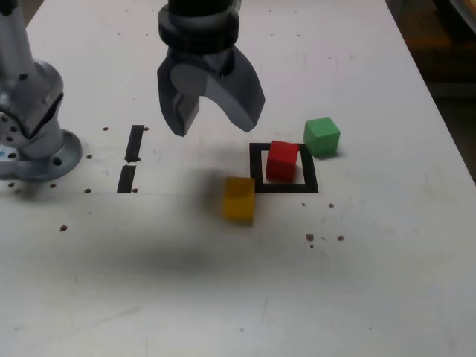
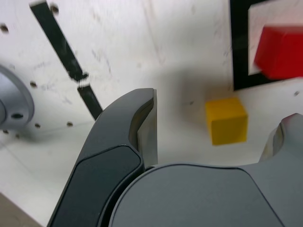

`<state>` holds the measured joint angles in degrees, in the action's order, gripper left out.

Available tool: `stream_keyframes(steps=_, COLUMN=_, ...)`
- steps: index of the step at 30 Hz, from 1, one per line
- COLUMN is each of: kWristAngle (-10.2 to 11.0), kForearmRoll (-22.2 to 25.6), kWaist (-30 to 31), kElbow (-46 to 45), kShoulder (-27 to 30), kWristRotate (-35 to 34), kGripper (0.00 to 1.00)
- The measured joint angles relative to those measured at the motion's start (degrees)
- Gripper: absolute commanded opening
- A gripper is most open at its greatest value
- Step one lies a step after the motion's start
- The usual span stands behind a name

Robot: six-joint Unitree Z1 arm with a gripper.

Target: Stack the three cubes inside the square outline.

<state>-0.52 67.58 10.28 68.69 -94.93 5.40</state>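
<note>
The red cube sits inside the square outline of black tape. Just outside the outline's near corner, towards the exterior view's left, lies the yellow cube. The green cube rests on the table beyond the outline's far corner, on the exterior view's right; the wrist view does not show it. My gripper hangs open and empty above the table, to the left of the outline in the exterior view, with the yellow cube seen between its fingers in the wrist view.
Two short black tape strips lie on the white table at the exterior view's left. The arm's grey round base stands further left. Small dark holes dot the tabletop.
</note>
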Motion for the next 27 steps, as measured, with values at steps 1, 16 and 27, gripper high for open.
stream_keyframes(steps=1, kWristAngle=-0.4, kForearmRoll=0.0, kWaist=0.8, kElbow=-0.2, kShoulder=0.2, kWristRotate=-0.5, kGripper=0.89)
stream_keyframes(steps=16, kWristAngle=-7.1, kForearmRoll=-7.8, kWaist=9.3, kElbow=0.0, kShoulder=-7.6, kWristRotate=-5.7, kGripper=0.88)
stream_keyframes(steps=27, kWristAngle=-8.8, kForearmRoll=-11.3, kWaist=9.4, kElbow=-1.0, kShoulder=-12.2, kWristRotate=-5.0, kGripper=0.88)
